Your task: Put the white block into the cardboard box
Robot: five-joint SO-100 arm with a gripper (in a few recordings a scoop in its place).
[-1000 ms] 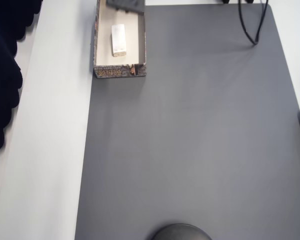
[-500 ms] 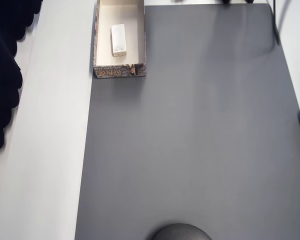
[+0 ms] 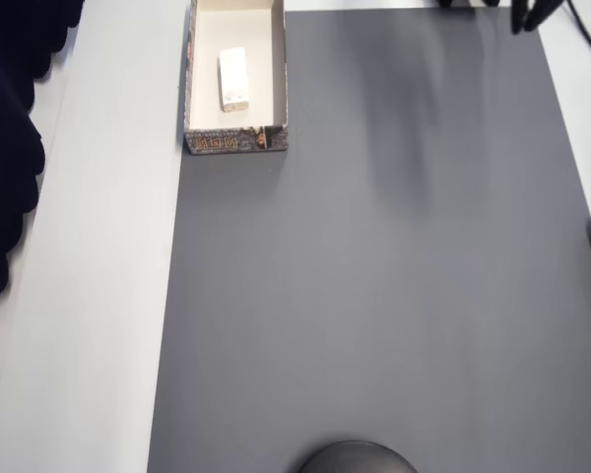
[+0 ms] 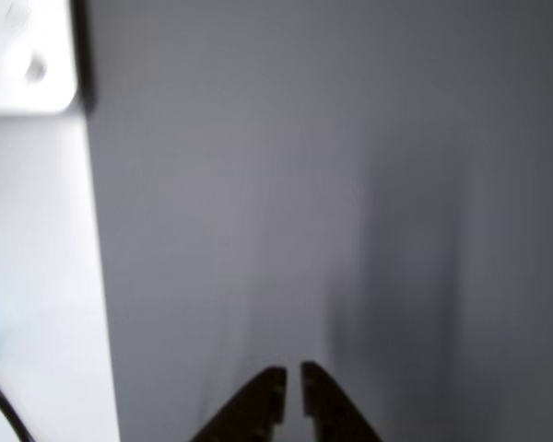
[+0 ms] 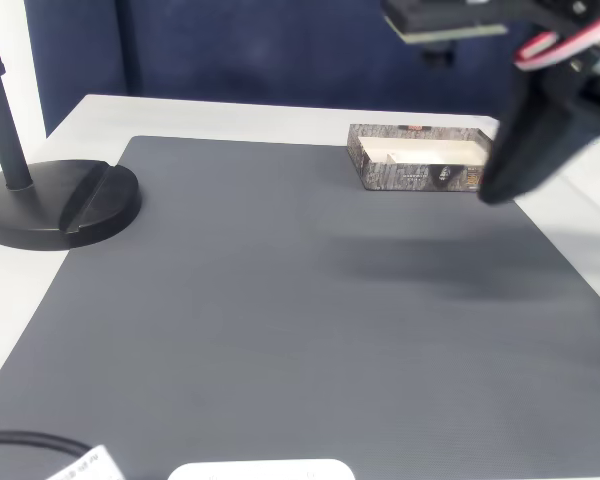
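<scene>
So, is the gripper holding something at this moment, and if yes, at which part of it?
Nothing is held. In the wrist view the gripper has its fingertips nearly together with nothing between them. The white block lies inside the cardboard box.

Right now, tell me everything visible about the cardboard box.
The cardboard box is a shallow, open-topped rectangle with cream inner faces and brownish, patterned, worn-looking outer walls. It sits flat at the far edge of the grey mat, straddling the mat's border with the white table. The white block lies flat inside it. Nothing else touches it.

White block (image 3: 234, 78), brown-patterned box (image 3: 235, 141)
</scene>
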